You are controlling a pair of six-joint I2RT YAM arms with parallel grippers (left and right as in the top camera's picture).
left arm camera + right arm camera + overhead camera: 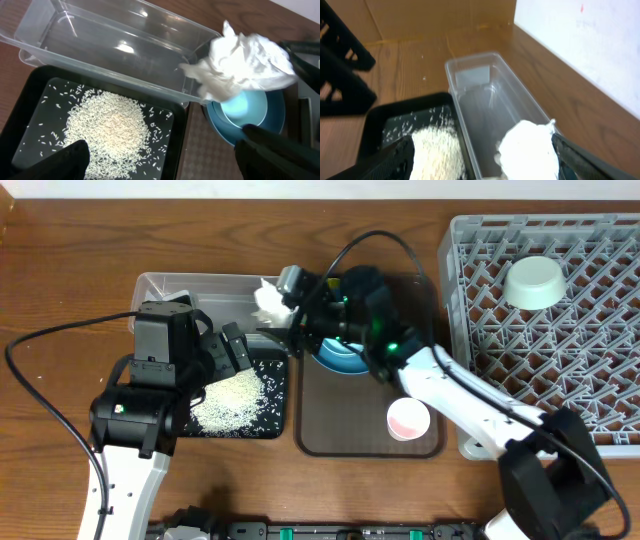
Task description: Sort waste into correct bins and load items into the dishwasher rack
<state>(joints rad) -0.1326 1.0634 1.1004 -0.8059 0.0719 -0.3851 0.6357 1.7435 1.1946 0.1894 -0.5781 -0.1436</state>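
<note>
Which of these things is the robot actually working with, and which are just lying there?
Part of the job: tissue, rice, clear tub, black tray, blue plate, pink cup, pale bowl, grey rack.
Just lying about: brown serving tray.

Left arm has a smooth white tubular link and boxy black joint housings; a thin black cable loops out from it; right arm matches, with a white link and black joints; a small green light glows on it; a second cable arches above; the fingers are matte black, angular and tapered.
</note>
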